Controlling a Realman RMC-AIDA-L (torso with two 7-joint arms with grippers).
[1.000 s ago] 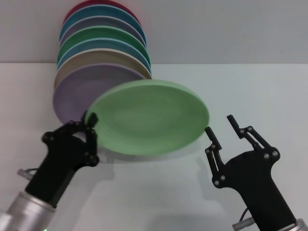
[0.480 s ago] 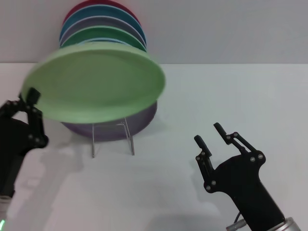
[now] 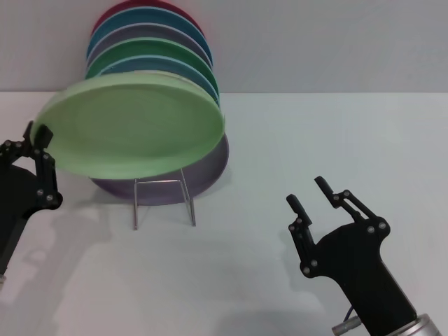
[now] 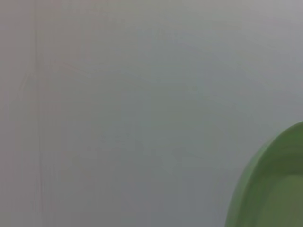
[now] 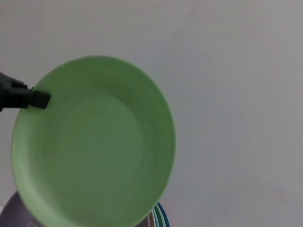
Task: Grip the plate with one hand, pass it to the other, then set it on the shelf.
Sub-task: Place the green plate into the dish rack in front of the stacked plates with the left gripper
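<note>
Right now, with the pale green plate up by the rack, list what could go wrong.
1. The left gripper pinches the round pale green matte plate only at its rim, so it could tip or slip.
2. The plate hangs close over the lilac plate and the thin silver wire rack; lowering it may knock them.
3. The right gripper sits open, too far off to catch it.

I seem to work in a bare test lab: a plain white bench [image 3: 252,280] meeting a blank grey wall [image 3: 315,42] along its far edge, one wire rack [image 3: 164,199] of coloured plates [image 3: 150,49] at its far left
</note>
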